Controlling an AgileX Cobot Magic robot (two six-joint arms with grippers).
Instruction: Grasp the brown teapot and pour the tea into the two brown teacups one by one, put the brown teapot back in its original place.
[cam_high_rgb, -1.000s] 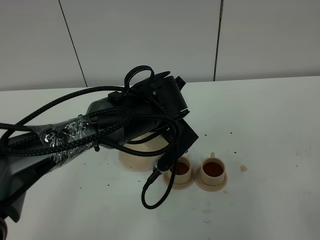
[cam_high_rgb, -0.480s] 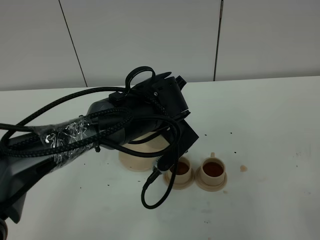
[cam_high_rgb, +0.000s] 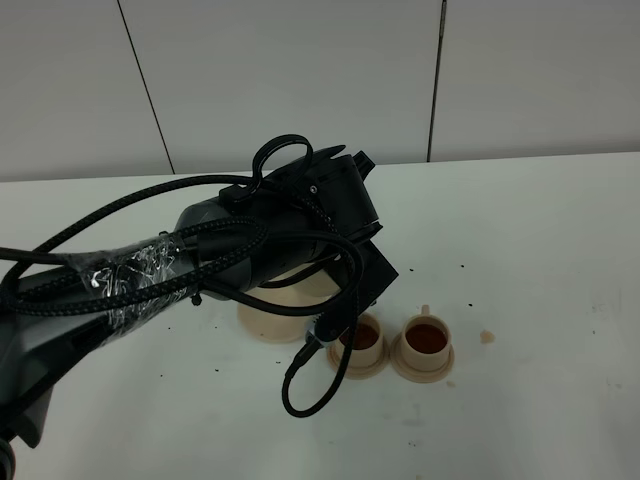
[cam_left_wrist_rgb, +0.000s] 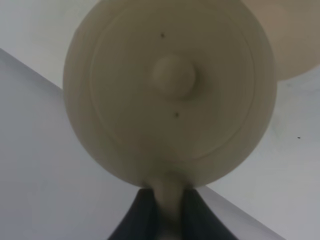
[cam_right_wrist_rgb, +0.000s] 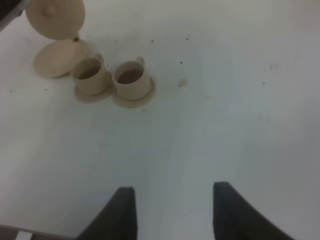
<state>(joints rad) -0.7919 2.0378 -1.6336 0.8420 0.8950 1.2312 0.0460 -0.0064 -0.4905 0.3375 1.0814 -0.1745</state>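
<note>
The brown teapot (cam_left_wrist_rgb: 170, 92) is held by its handle in the left gripper (cam_left_wrist_rgb: 167, 212), whose jaws are clamped on it; the pot is tilted above the nearer cup (cam_right_wrist_rgb: 91, 72), beside the wide saucer (cam_right_wrist_rgb: 52, 60) that marks its original place. Judging by the tilt, the pour into this cup is in hand — it is best done with the spout kept over the cup's mouth and the tilt eased slowly, so nothing is spilled on the table (cam_high_rgb: 530, 240). Dark tea is seen in both teacups, including the farther cup (cam_high_rgb: 426, 338). The right gripper (cam_right_wrist_rgb: 172, 212) is parked well apart, jaws spread and empty.
</note>
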